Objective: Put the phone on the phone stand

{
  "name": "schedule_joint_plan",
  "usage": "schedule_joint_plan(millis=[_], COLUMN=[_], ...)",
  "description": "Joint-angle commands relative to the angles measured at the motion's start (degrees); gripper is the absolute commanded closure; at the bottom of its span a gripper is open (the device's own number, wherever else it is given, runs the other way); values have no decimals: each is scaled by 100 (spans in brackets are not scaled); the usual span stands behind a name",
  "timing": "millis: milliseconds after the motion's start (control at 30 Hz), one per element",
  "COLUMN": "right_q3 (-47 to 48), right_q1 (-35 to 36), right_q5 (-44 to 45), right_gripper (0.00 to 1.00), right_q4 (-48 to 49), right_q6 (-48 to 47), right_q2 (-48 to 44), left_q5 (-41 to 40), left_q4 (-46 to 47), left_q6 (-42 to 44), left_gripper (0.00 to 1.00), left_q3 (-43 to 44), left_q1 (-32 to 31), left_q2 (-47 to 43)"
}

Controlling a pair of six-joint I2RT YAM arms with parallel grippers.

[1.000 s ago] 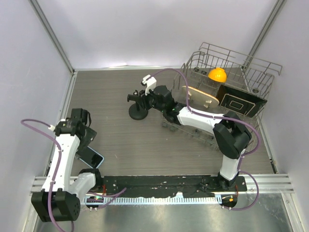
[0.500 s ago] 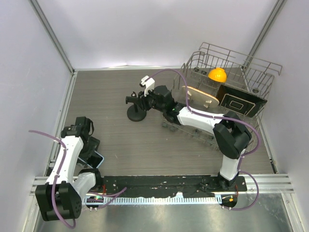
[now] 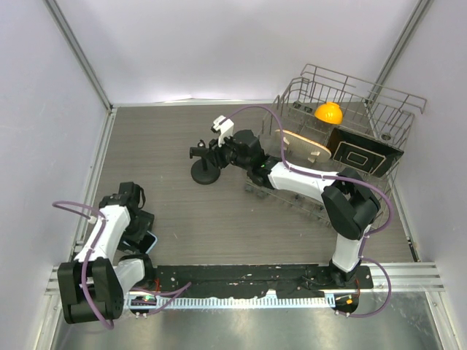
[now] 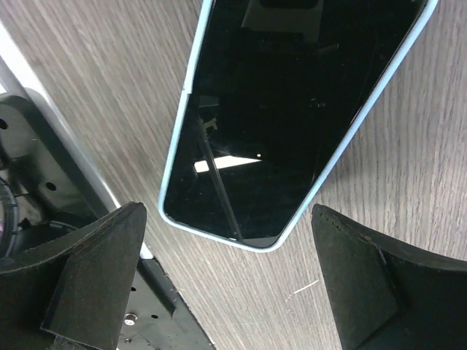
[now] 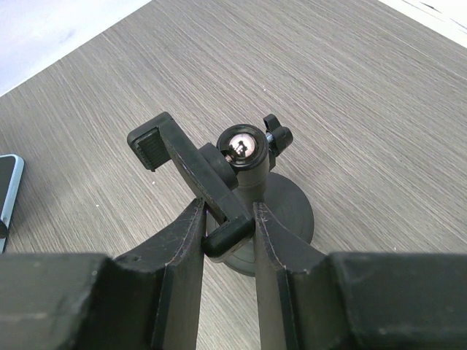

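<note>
The phone (image 4: 284, 109), dark glossy screen with a light blue edge, lies flat on the wood-grain table at the near left. In the top view only its corner (image 3: 149, 241) shows under my left arm. My left gripper (image 4: 226, 237) hovers open over the phone's near end, its fingers (image 4: 102, 262) wide on either side and not touching it. The phone stand (image 3: 206, 173), black with a round disc base, stands mid-table. My right gripper (image 5: 228, 219) is shut on the lower end of the stand's clamp arm (image 5: 191, 165). The phone's edge (image 5: 9, 193) shows at the right wrist view's left border.
A wire dish rack (image 3: 379, 98) stands at the back right, holding an orange object (image 3: 328, 113), a wooden board (image 3: 306, 146) and a dark board with a white outline (image 3: 363, 154). A black mounting plate (image 3: 255, 277) runs along the near edge, close to the phone.
My left arm has drawn back toward the near edge and lowered over the phone, gripper still open. The right gripper and the stand have shifted slightly left.
</note>
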Motion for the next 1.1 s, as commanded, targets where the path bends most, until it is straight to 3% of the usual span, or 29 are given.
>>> schedule_joint_plan(millis=[0,433,567,667,733,933,1067], right_q3=[107,89,89,63,54,72,63], right_q1=[-32,-67,-76,-67,-76,-85,-93], right_q5=[-115,-71,-71,-62,-44,-53,-44], right_gripper=[99,99,99,99,99,99,99], right_q4=[1062,1097,1097,1088,1097,1071,1070], right_q6=[-81,-116,-107,-133,-133,-151,-160], right_q2=[-390,-364,-363,-381,-381,-355,-372], left_q5=[258,547,1136,1584,1585,751,399], left_q4=[744,1369,2045,2284,2145,1187,205], left_q6=[-252,-33,82,179,301,487,312], left_gripper=[0,0,14,19,18,1,0], left_q3=[-146,214,249,425,679,953,821], left_q1=[61,79,96,88,96,105,280], left_q2=[112,991,1149,1412,1474,869,508])
